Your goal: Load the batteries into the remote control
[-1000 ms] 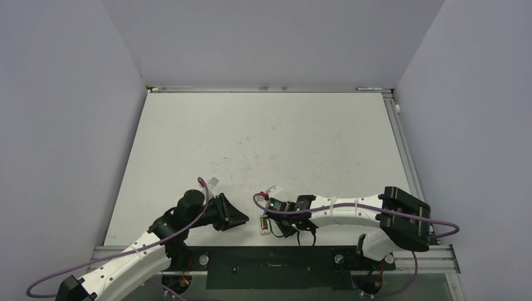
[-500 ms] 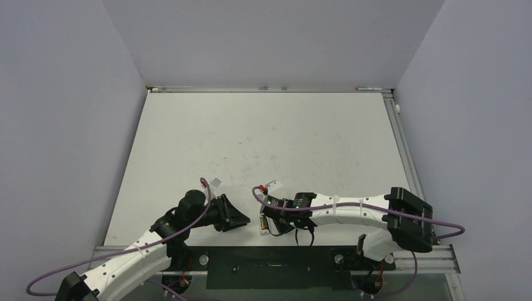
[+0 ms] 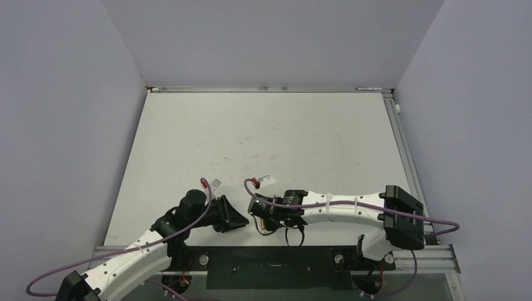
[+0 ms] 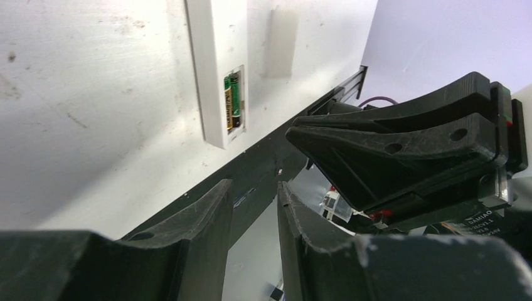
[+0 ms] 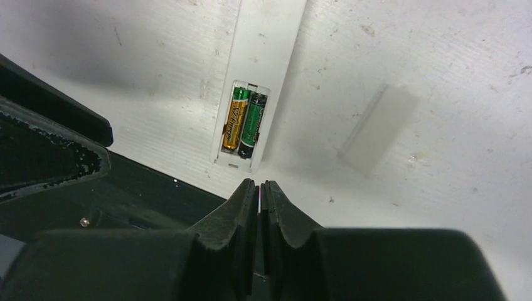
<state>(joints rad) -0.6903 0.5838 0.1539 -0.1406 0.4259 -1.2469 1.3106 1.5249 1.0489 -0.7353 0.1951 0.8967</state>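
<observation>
The white remote control (image 5: 266, 56) lies back-up near the table's front edge. Its recess is uncovered, and both batteries sit in it side by side, a gold-orange and green one (image 5: 237, 118) and a dark one (image 5: 253, 124). My right gripper (image 5: 259, 188) hovers just off the recess end, shut on nothing. In the top view the right gripper (image 3: 263, 222) covers most of the remote. My left gripper (image 4: 254, 194) is open and empty, low over the table left of the remote (image 4: 210, 69). From there the batteries (image 4: 232, 103) show too.
A flat translucent white cover (image 5: 379, 128) lies on the table beside the remote, seen as the cover (image 4: 283, 41) in the left wrist view. The black front rail (image 5: 157, 194) runs close below the remote. Grey walls enclose the table (image 3: 270, 132).
The right gripper has shut and moved left over the remote. The left arm has stayed still.
</observation>
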